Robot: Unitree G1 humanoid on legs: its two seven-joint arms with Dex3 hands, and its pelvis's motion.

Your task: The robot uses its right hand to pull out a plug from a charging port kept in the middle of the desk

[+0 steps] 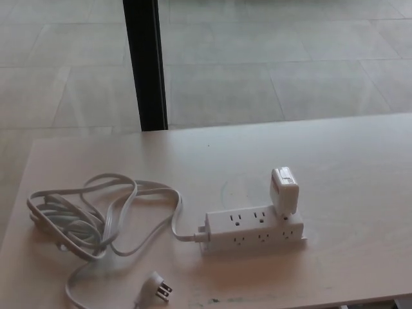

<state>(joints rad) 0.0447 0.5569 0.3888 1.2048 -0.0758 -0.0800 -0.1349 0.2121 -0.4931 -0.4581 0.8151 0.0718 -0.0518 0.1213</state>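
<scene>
While neither hand is showing, so grip state unknowable: still waiting at step zero, needing right hand reaching in over white plug (284, 189) sitting upright in power strip (254, 230) mid-desk (360, 167), then pulling straight up.

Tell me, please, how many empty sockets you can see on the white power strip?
5: two on the white power strip's top face, three along its front; the white adapter may hide more.

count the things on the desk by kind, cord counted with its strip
white power strip with its coiled cord and loose wall plug: 1
white charger plugged into the strip: 1
total: 2, both white, on the pale desk; neither robot hand is in view
</scene>
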